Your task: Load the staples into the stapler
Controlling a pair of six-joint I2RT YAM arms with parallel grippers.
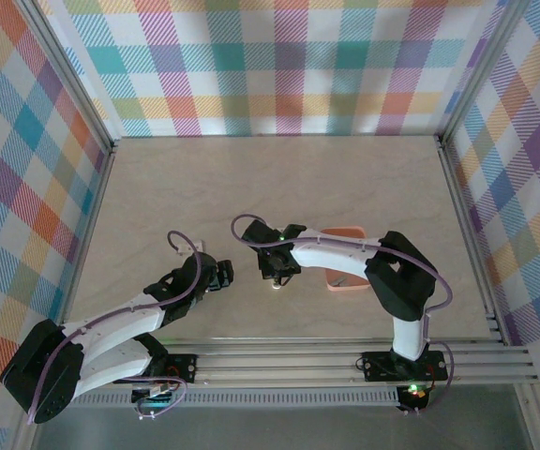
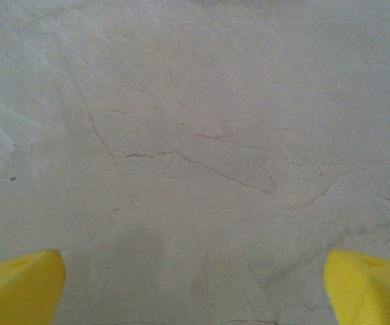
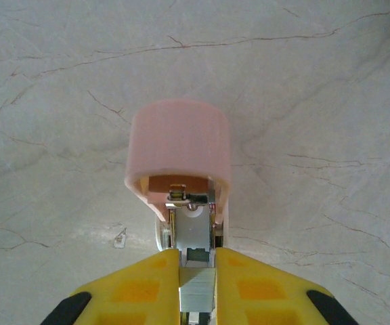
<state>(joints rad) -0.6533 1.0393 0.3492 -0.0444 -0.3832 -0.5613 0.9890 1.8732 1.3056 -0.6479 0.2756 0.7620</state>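
The pink stapler (image 3: 178,145) lies on the table with its lid swung up, so its pale inside and metal channel face the right wrist camera. My right gripper (image 3: 197,254) is shut on a grey strip of staples (image 3: 197,290), held just above the near end of that channel. From above, the right gripper (image 1: 277,270) hangs over the stapler near the table's middle front. My left gripper (image 1: 221,274) sits a little to its left. Its yellow fingertips (image 2: 26,288) stand wide apart over bare table, with nothing between them.
A salmon-orange tray (image 1: 347,272) rests just right of the right gripper, partly under the right arm. A tiny metallic scrap (image 3: 119,237) lies on the table left of the stapler. Plaid walls enclose the marbled tabletop (image 1: 279,187).
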